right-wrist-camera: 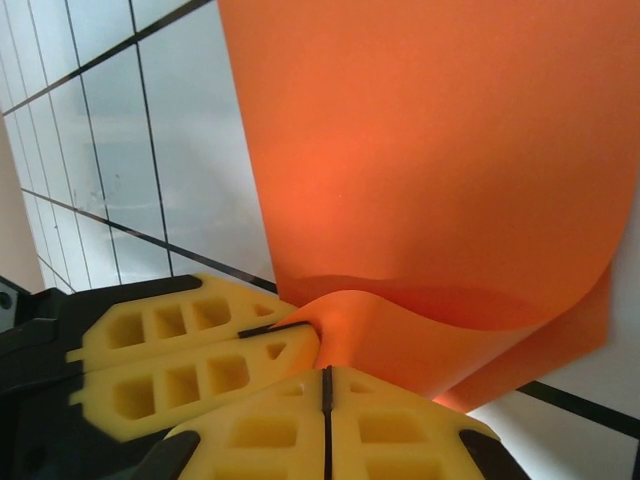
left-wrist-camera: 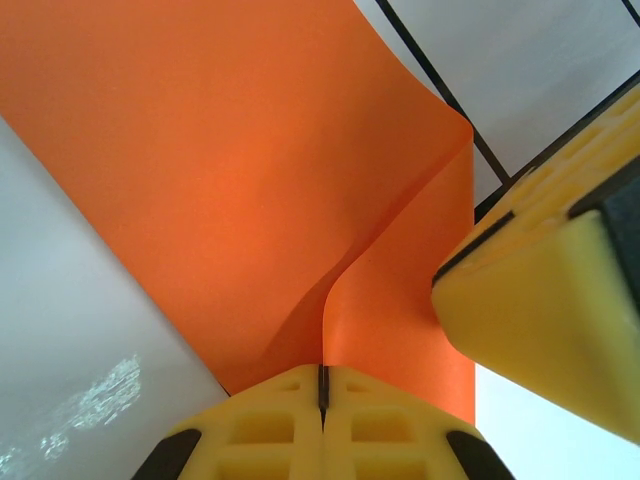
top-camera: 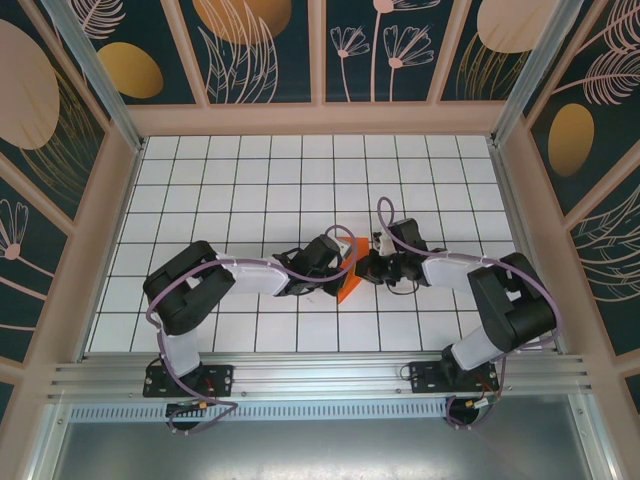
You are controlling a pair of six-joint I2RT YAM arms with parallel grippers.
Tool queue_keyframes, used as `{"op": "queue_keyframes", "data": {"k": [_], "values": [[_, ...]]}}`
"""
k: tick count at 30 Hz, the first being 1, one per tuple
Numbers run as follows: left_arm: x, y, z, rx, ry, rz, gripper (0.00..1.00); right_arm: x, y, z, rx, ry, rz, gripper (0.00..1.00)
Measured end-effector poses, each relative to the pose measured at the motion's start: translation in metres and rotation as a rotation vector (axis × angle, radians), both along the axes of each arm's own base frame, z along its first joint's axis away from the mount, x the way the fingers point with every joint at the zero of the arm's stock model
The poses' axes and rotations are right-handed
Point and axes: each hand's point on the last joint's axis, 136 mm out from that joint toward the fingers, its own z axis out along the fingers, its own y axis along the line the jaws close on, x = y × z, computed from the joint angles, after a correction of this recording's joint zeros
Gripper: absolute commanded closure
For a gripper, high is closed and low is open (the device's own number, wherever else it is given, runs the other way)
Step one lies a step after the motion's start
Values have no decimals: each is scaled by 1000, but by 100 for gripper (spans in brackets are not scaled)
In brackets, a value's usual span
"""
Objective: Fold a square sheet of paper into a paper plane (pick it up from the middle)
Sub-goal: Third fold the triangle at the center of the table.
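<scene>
The square sheet of paper (top-camera: 348,285), bright orange and bent into a loose fold, hangs just above the table's middle between both grippers. My left gripper (top-camera: 337,263) is shut on one edge of the sheet (left-wrist-camera: 250,180); its yellow jaws (left-wrist-camera: 322,385) press together with the paper curling up out of the seam. My right gripper (top-camera: 368,266) meets it from the right, its yellow fingers (left-wrist-camera: 545,300) close beside the paper. In the right wrist view my right gripper (right-wrist-camera: 325,385) is shut on the curled fold of the sheet (right-wrist-camera: 430,150), with the left gripper's fingers (right-wrist-camera: 190,350) pinching right next to it.
The white gridded table (top-camera: 250,180) stretches behind and to both sides of the grippers. Pink-framed walls (top-camera: 320,118) with dark floral panels enclose it. An aluminium rail (top-camera: 320,375) carrying both arm bases runs along the near edge.
</scene>
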Motion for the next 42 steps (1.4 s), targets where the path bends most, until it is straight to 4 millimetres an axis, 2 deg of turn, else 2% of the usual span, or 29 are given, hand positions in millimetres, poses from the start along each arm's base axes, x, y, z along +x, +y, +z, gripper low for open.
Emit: {"op": "queue_keyframes", "data": {"k": [21,27,30,33,38,42], "values": [[-1,0,0,2,-4,-14,94,-3,-10,-20,-77,22,-5,92],[0,-1,0,3,-5,-18,94,-1,-11,-9,-70,0,-12,92],[0,-2,0,2,-4,-20,94,7,-15,6,-44,-44,-37,91],[0,-2,-1,2,-4,-20,94,17,-21,12,-27,-63,-69,91],[0,-2,0,1,-5,-20,95,20,-24,8,-17,-52,-78,91],[0,-2,-1,2,-4,-20,95,19,-28,-5,-39,-22,-86,92]]}}
